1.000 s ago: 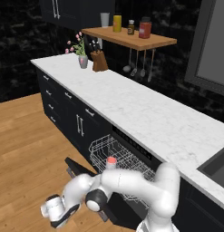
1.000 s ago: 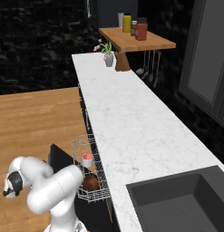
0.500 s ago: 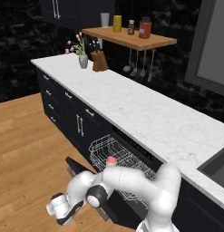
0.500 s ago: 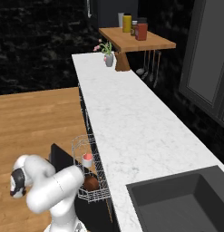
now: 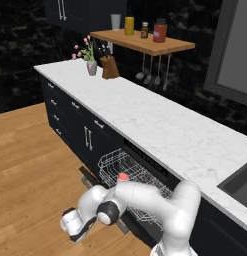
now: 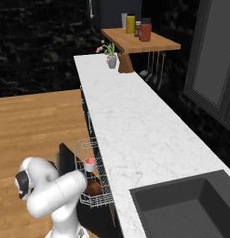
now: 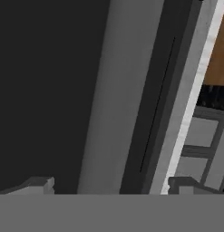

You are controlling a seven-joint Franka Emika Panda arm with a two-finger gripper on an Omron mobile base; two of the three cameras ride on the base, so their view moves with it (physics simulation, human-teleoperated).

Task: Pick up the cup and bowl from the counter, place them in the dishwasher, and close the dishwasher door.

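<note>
Gripper (image 7: 109, 186) spread wide, holding nothing, fingertips (image 7: 38, 185) either side of the grey bar handle (image 7: 113, 99) on the dishwasher door (image 7: 41, 90), handle running up between them. Door partly raised, arm low by the wood floor (image 5: 30, 150). Cup (image 5: 123, 177) and bowl (image 6: 93, 188) sit in the pulled-out white rack (image 5: 120, 167), under the counter (image 5: 160, 125), beside the door.
</note>
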